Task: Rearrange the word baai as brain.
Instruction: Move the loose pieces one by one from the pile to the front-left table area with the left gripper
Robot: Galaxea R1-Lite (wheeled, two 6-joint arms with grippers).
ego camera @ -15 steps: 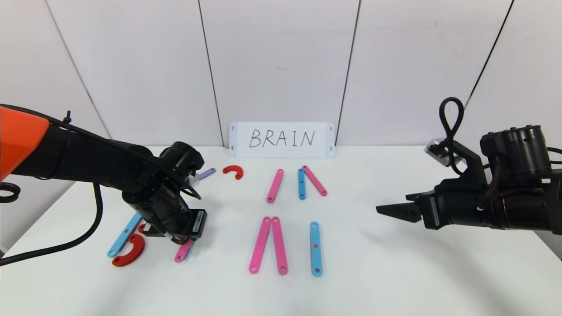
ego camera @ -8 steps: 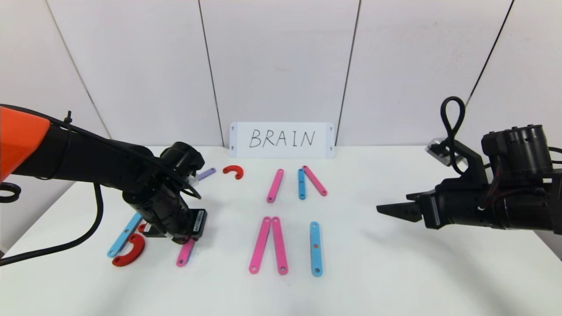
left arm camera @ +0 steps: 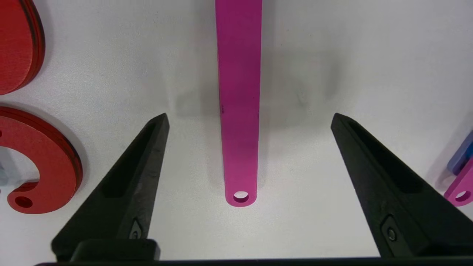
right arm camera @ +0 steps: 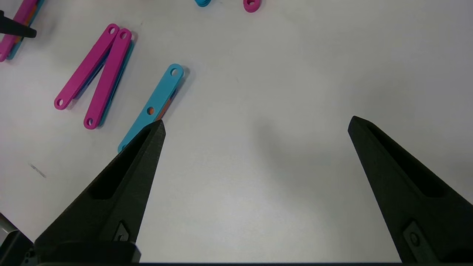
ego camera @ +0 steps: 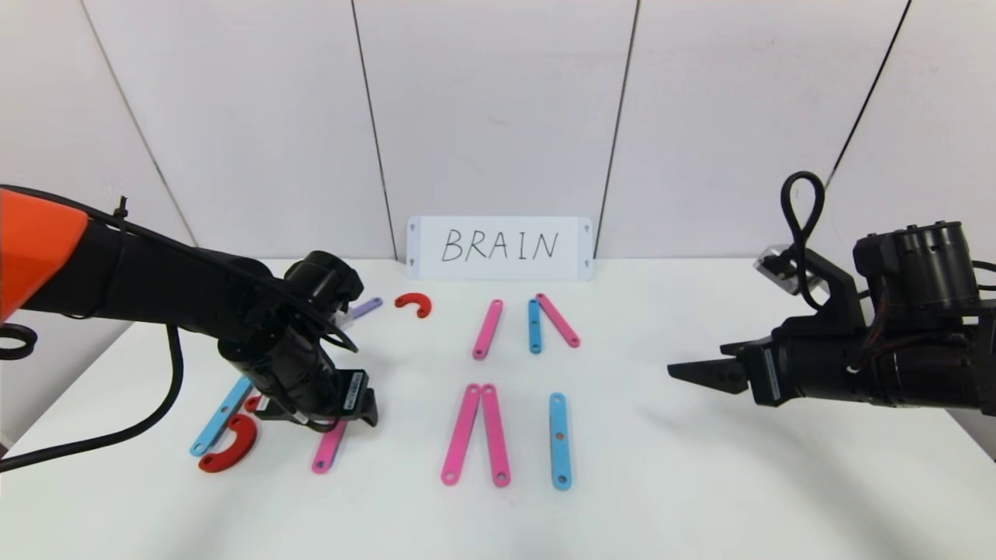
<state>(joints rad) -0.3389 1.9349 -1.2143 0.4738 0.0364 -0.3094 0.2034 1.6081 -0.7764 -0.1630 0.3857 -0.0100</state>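
My left gripper hangs low over the left part of the table, open. In the left wrist view a pink bar lies flat on the table between the spread fingers, touching neither; its end shows in the head view. Beside it lie a red C piece and a light-blue bar. A lilac bar and another red C lie farther back. My right gripper hovers open and empty over bare table at the right.
The white card reading BRAIN stands at the back. Mid-table lie a pink bar, a blue bar with a pink one, two pink bars meeting at the top, and a blue bar.
The left gripper's jaws have spread: one finger now shows to the right of the wrist. The pink bar under it has shifted very slightly. The right arm has not moved.
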